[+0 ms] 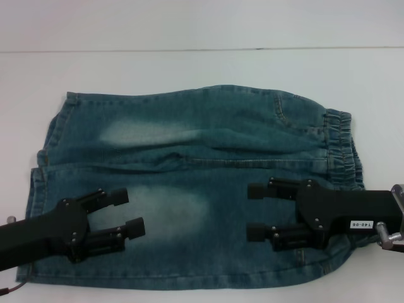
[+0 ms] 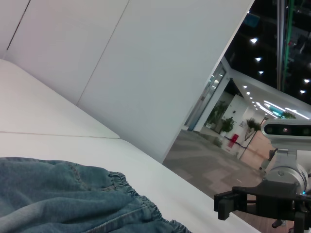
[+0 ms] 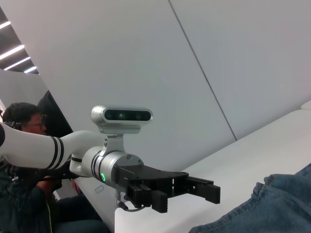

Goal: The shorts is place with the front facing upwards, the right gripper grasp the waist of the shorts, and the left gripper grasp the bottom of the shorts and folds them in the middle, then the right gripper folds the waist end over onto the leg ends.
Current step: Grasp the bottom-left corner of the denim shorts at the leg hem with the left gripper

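Both tools are hovering wide open over the shorts (image 1: 196, 183): right tool (image 1: 257, 211) nearing the waistband, left tool (image 1: 129, 213) sitting by the leg hems.

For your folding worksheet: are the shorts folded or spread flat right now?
Spread flat. The head view shows the shorts with both legs side by side, waistband exposed, and both open grippers, left and right, above them.

Partly hidden beneath both arms: near leg of the denim shorts (image 1: 189, 189). Cut off at the frame edges: left end effector (image 1: 129, 214) arm, right end effector (image 1: 255, 211) arm.
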`<act>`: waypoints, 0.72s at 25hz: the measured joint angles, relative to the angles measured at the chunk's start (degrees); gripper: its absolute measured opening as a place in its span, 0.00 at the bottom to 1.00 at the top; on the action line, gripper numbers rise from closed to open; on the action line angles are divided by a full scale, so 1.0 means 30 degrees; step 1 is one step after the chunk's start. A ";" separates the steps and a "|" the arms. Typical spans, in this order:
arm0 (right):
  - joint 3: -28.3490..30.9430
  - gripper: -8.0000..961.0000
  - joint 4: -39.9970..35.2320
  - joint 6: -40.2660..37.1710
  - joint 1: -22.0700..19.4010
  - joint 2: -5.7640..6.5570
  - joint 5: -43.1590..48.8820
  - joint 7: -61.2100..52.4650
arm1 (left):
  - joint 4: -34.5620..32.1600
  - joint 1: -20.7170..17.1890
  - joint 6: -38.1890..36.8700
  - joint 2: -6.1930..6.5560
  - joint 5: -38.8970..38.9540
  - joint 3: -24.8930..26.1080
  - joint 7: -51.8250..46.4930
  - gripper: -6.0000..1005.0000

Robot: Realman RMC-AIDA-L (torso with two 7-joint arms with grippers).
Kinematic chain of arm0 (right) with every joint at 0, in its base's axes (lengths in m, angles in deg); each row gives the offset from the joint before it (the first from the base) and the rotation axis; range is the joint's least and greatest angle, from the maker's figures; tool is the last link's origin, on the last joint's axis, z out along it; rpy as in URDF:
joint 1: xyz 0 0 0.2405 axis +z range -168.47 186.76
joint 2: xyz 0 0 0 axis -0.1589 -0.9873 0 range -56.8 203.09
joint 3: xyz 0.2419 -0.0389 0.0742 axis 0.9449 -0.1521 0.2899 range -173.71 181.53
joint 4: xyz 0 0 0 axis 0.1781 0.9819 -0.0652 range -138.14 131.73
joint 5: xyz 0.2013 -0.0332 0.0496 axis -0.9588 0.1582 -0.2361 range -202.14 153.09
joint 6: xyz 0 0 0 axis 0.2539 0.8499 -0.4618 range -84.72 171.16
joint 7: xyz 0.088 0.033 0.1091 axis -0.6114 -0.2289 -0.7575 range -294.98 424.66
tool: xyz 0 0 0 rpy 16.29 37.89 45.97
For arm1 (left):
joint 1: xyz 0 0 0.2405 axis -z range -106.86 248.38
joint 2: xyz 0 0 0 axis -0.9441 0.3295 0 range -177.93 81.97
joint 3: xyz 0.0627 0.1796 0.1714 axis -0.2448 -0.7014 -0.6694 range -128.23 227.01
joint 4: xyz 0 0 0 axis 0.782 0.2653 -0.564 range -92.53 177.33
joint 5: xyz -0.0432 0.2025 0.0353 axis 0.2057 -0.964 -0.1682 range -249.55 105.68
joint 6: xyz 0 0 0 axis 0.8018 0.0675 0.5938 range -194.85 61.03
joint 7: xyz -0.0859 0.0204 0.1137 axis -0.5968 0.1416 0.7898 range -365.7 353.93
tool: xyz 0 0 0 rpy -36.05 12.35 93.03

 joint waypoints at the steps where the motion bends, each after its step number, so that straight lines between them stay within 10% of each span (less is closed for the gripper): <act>1: 0.0001 0.99 0.0003 -0.0007 0.0002 0.0001 -0.0001 0.0002 | 0.0000 -0.0007 0.0001 -0.0006 0.0006 0.0000 0.0001 0.90; 18: 0.0175 0.98 0.0028 -0.0064 -0.0211 0.0087 -0.0002 -0.0120 | -0.2481 -0.1523 -0.0505 0.0373 -0.0883 0.2336 -0.0473 0.90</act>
